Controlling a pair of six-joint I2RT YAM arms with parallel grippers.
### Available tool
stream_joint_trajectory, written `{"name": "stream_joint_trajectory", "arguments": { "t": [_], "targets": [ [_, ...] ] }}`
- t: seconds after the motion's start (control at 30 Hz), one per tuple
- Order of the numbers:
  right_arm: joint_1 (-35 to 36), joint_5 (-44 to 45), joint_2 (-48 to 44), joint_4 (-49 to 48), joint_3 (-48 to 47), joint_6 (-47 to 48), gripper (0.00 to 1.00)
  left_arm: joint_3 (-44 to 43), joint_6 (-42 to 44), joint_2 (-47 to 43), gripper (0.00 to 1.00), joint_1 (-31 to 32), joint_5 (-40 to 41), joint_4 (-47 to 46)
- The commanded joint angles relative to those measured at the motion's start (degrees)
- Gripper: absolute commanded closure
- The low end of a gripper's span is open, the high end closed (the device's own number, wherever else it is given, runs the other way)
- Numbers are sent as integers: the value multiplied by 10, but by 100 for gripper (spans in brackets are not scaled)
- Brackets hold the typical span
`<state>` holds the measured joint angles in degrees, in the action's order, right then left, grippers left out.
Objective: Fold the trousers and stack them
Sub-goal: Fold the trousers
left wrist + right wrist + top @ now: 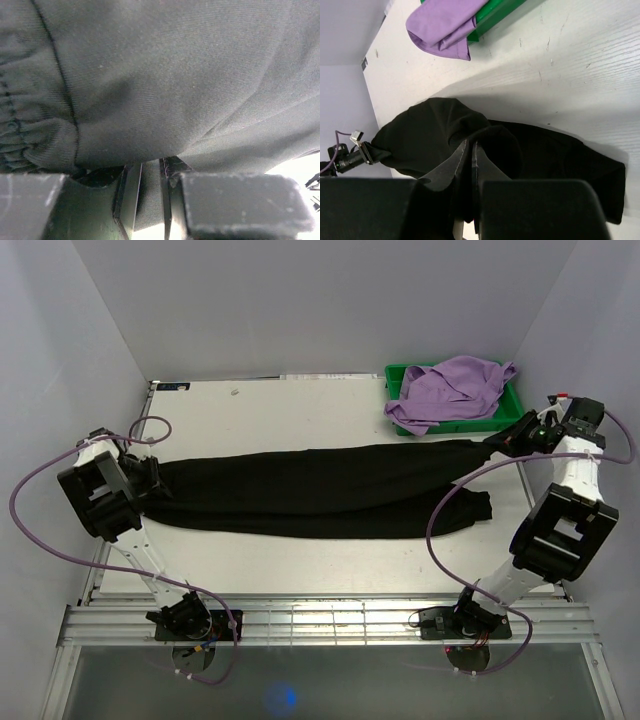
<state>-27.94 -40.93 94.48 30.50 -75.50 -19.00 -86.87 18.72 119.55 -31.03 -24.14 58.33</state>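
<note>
Trousers (320, 490) stretched left-right across table (300, 410). Left gripper (150, 478) narrow, pinching waist end at left. Right gripper (503, 440) clamped tight on leg end, just beside green bin (505, 415) far right.

Worktop (300, 410): white, flat, lightly scuffed and scratched.

Lying on it:
- Black trousers (320, 490), stretched lengthwise from left edge to right edge across the middle, legs side by side.
- Green tray (497, 418), far right corner, holding a crumpled lilac garment (455, 390).
- Small dark label (172, 386), far left corner.
</note>
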Motion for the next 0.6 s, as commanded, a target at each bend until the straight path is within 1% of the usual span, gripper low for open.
{"name": "stream_joint_trajectory", "arguments": {
  "t": [0.0,0.03,0.27,0.4,0.43,0.53,0.57],
  "targets": [
    [-30,-4,-46,41,-39,6,92,21,-6,34,69,-3,74,-55],
    [-36,7,-51,65,-40,8,92,22,-5,37,69,-2,74,-56],
    [-87,6,-86,130,-23,36,92,18,-4,53,69,-3,77,-57],
    [-97,16,-102,134,24,52,92,19,-5,55,69,-3,74,-55],
    [-97,20,-103,131,49,62,92,19,-4,55,69,-3,75,-55],
    [-97,35,-105,82,110,79,92,18,0,54,68,-3,77,-52],
    [-96,39,-103,67,122,88,92,18,2,55,66,-3,77,-49]
  ]
}}
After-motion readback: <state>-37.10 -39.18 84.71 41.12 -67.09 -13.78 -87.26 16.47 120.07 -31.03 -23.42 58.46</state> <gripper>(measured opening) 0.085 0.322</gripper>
